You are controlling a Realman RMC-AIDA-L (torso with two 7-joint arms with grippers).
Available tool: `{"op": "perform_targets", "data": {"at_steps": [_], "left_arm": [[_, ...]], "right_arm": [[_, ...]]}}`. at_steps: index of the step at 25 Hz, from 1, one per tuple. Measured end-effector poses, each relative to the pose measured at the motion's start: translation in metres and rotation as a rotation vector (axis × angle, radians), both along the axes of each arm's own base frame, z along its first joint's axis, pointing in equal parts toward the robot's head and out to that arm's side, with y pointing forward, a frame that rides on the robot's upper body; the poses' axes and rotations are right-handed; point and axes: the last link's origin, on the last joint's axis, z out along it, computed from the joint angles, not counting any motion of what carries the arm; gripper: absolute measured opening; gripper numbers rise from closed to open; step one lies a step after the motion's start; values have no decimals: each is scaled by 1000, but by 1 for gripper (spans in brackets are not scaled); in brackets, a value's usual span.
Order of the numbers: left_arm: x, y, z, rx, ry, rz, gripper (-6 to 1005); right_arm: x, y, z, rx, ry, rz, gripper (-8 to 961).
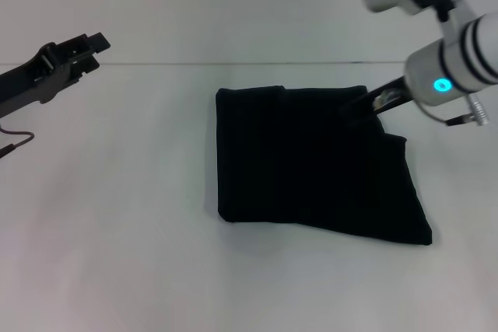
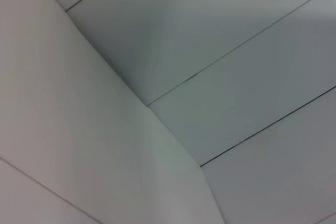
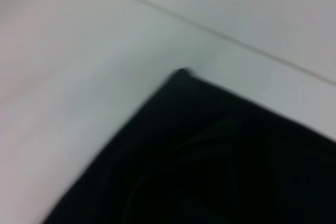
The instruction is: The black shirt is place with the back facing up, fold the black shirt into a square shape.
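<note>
Black fabric, the shirt (image 1: 311, 165) lies mid-table folded almost square, but the right gripper (image 1: 366, 106) at its far right corner, fingers unreadable, could drag that layer askew on retreat; the left gripper (image 1: 78, 50), seemingly spread, sits parked far left.
</note>
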Motion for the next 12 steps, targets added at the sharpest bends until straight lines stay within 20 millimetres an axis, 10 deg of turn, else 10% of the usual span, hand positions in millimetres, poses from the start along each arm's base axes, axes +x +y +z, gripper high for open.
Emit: {"op": "perform_targets", "data": {"at_steps": [12], "left_arm": [[0,0,1,5,0,-1,541]], "right_arm": [[34,9,28,164,55,-132,13]]}}
